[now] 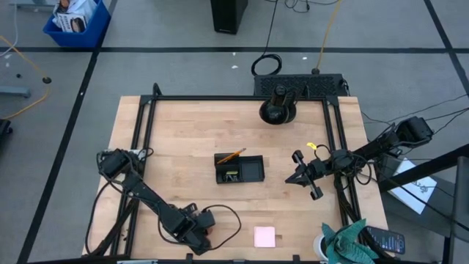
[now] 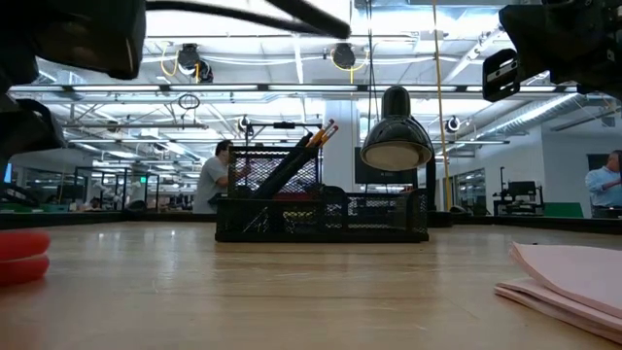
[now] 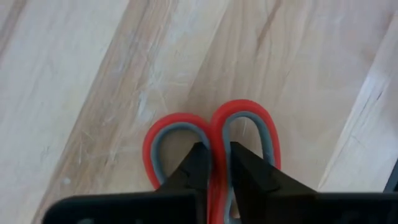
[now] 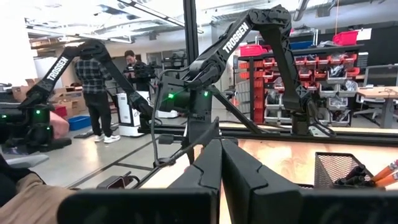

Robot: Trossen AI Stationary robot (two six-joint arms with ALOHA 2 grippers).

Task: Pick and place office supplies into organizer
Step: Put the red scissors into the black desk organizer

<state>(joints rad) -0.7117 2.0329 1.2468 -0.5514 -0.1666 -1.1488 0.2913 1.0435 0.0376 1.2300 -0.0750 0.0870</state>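
Red-handled scissors (image 3: 211,134) lie flat on the wooden table near its front edge, left of centre, and show as a red shape in the low view (image 2: 21,255). My left gripper (image 3: 217,152) points down on their handles and is shut on them (image 1: 198,230); the blades are hidden beneath it. The black mesh organizer (image 1: 240,169) stands mid-table with orange pencils (image 1: 231,156) leaning in it. A pink sticky-note pad (image 1: 264,236) lies at the front. My right gripper (image 1: 302,176) hangs shut above the table's right side, holding nothing. My left gripper comes from above, pointing steeply down, with one finger (image 3: 198,163) in each handle loop. The two fingers pinch the loops' inner bars (image 3: 217,134), where the two loops meet. The scissors lie flat on the table.
A black desk lamp with a round shade sits at the far edge. A teal-leaved plant in a white pot stands at the front right corner. A black frame (image 1: 146,110) borders the tabletop. Bare wood lies between the scissors and the organizer (image 2: 321,216).
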